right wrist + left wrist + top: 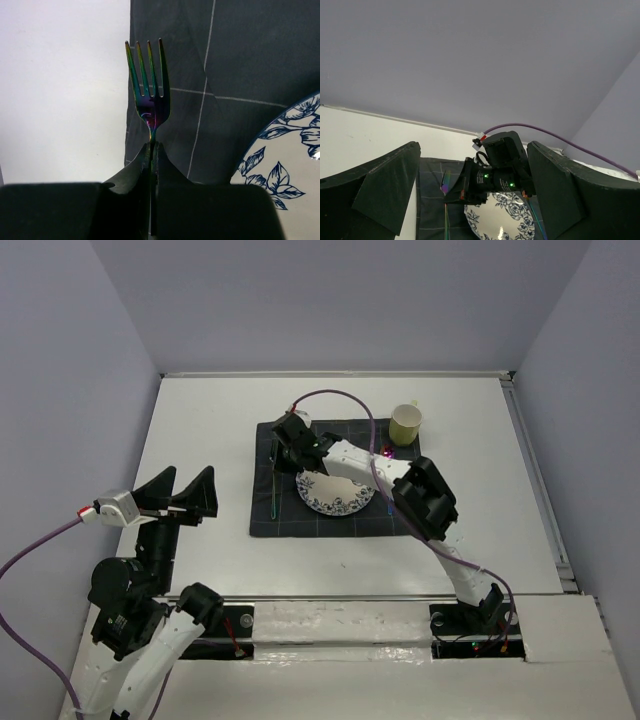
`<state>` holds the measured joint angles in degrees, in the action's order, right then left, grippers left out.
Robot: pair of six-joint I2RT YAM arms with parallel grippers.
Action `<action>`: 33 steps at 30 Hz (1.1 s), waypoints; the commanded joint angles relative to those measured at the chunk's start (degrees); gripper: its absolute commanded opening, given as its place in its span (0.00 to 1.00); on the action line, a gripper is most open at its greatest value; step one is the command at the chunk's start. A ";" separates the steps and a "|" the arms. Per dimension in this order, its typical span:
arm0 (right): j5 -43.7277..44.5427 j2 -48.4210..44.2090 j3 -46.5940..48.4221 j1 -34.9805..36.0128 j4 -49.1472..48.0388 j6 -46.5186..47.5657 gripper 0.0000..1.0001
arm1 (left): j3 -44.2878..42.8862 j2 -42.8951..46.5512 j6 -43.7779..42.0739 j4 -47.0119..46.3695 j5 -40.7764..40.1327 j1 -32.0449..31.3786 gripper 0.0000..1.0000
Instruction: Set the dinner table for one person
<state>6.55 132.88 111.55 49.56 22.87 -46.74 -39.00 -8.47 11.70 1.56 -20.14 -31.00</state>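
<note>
Counter (200, 420), white and wide, is carrying a dark checked placemat (300, 522) near its middle. A blue-patterned plate (335, 492) is lying on the cloth, and a pale yellow mug (405, 424) is standing at the mat's far right corner. The right jaws are clamping the handle of an iridescent fork (148, 85), its tines showing over the mat's left border, near the plate. Whether it is touching the cloth, I cannot tell. The left jaws are hanging wide apart, holding nothing, above the counter's left side.
</note>
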 commanded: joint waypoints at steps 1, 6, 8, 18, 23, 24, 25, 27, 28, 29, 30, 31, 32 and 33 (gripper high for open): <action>2.68 0.71 3.59 -0.08 2.00 0.68 0.00 | 0.07 -0.50 0.16 -2.79 0.54 0.51 0.99; 2.86 2.82 5.79 -1.13 4.54 0.77 0.00 | 0.07 -0.32 0.16 -2.79 0.63 0.42 0.99; 3.03 3.08 5.96 -1.13 4.72 0.78 0.00 | 0.07 -0.32 0.16 -2.79 0.63 0.51 0.99; 3.91 7.13 10.88 -2.19 7.27 0.86 0.00 | 0.16 -0.41 0.25 -2.97 0.89 0.51 0.99; 3.39 7.75 12.20 -2.19 7.80 1.13 0.39 | 0.16 -0.58 0.25 -2.97 0.98 0.42 0.99; 3.30 7.40 11.94 -2.19 7.80 1.13 0.45 | 0.16 -0.67 0.25 -2.97 0.98 0.51 0.99; 3.21 7.05 11.77 -2.19 7.71 1.04 0.48 | 0.16 -0.85 0.25 -2.97 1.07 0.42 0.99; 2.95 5.29 11.33 -2.19 7.54 1.39 0.59 | 0.16 -0.93 0.25 -2.97 1.07 0.42 0.99; 2.86 4.33 10.98 -2.19 7.19 1.74 0.62 | 0.16 -1.11 0.16 -2.97 1.07 0.42 0.99; 2.77 1.88 10.54 -2.19 6.23 2.44 0.68 | 0.16 -1.11 0.16 -2.97 0.98 0.42 0.99; 2.60 0.29 8.97 -2.19 5.26 2.88 0.72 | 0.16 -1.28 0.07 -2.97 0.89 0.42 0.99; 2.25 -1.47 7.82 -2.19 2.99 3.93 0.84 | 0.07 -1.37 0.07 -2.79 0.63 0.42 0.99; 1.72 -5.40 5.02 -1.67 1.75 4.46 0.89 | 0.07 -1.46 0.07 -2.71 0.37 0.42 0.99; 1.28 -7.70 3.08 -1.66 0.00 5.16 0.94 | -0.02 -1.81 -0.01 -2.62 0.10 0.51 0.99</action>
<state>8.60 137.38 118.85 47.35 28.95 -44.77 -39.00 -8.56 11.94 1.56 -19.55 -31.00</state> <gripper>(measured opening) 0.866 0.989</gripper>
